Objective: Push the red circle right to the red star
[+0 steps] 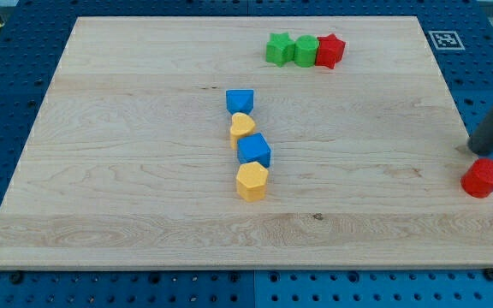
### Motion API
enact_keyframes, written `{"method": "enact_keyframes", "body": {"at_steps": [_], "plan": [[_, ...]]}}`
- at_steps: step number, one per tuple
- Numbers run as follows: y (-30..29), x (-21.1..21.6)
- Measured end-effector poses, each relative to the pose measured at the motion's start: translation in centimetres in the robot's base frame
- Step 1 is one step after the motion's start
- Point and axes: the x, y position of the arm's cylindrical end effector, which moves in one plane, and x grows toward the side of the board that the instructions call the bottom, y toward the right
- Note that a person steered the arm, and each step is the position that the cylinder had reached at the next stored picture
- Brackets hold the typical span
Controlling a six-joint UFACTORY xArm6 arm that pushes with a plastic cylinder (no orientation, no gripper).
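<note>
Worryingly, the red circle [484, 178] sits at the frame's right edge, close to the edge of the worktop [144, 171], far from the red star [330, 50] at upper centre-right, and my tip [472, 150], touching its upper-left with no fingers to hold anything, could nudge it right off.

My tip [472, 149] sits just above-left of the red circle [484, 178], at the board's [144, 214] right edge.

A straight, smooth rod of dark grey, round in section, plain and unmarked, narrowing slightly to my tip [471, 149].
</note>
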Motion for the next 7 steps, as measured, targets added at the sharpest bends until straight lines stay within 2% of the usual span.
{"method": "enact_keyframes", "body": {"at_steps": [1,2,3,4,5,6,7], "plan": [[2.9,2.7],[1.8,4.2],[-3.1,4.0],[-9.2,1.9],[-8.1,3.1],[-4.7,7.5],[-4.1,9.1]]}}
